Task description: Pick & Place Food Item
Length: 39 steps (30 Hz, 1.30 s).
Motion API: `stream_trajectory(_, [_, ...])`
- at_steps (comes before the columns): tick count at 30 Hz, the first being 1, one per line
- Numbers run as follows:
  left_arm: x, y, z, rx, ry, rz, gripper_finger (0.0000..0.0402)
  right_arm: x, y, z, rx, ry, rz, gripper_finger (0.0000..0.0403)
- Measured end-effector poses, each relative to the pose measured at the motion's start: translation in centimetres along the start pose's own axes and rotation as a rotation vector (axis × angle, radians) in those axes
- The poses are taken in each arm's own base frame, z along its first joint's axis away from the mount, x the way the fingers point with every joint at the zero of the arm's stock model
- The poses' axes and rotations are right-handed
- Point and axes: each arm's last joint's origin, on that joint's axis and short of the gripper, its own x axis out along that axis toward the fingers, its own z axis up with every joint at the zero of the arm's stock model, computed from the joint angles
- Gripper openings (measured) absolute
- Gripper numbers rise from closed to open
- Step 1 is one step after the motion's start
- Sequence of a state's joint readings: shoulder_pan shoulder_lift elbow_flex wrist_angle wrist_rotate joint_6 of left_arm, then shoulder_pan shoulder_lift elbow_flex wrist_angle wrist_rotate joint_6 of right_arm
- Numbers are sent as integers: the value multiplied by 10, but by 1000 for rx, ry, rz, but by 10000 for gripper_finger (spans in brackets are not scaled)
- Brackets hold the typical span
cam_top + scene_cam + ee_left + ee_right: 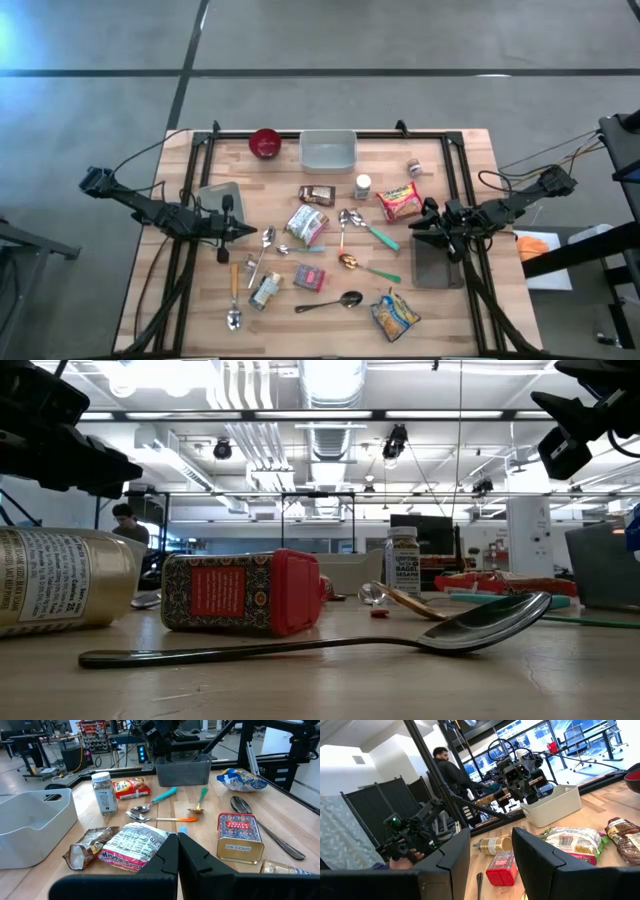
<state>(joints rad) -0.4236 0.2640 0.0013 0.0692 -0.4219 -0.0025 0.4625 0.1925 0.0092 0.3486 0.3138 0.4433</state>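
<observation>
- Food packets everywhere: a white snack bag (307, 224) lies mid-table, a red noodle packet (398, 201) just beside the right gripper (432, 228).
- Right gripper hovers at the table's right side, jaws partly apart, nothing between them.
- Left gripper (243, 231) sits left of centre, jaws pressed together, empty.

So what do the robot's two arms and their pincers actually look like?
Both arms are thin, black and jointed, with dark cables trailing off the table's sides. The left gripper ends in two flat black wedge-shaped fingers. The right gripper has the same broad, matte black fingers, with no markings visible.
</observation>
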Motion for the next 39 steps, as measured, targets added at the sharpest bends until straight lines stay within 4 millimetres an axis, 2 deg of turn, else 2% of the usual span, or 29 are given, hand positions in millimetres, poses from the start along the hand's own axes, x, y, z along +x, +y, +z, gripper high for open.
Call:
stream_trajectory(7, [0, 0, 1, -18, -10, 0, 1, 0, 0, 0, 0, 0, 0, 141])
stream_trajectory(13, [-1, 1, 15, -290, -144, -16, 0, 0, 2, 3, 14, -35, 15, 141])
stream_trajectory(17, [-2, 0, 22, -328, -211, -72, 0, 0, 4, 5, -31, 6, 56, 141])
stream_trajectory(24, [-2, -1, 22, -378, -162, -95, 1, 1, 21, 37, -58, 174, 32, 141])
stream_trajectory(30, [-7, 0, 43, -380, -157, -118, 0, 9, 39, 68, -122, 203, 24, 141])
stream_trajectory(35, [-12, 2, 61, -372, -133, -145, 0, 23, 51, 81, -167, 278, 14, 141])
stream_trajectory(39, [-14, 3, 74, -377, -131, -150, 1, 36, 57, 84, -198, 373, -11, 141])
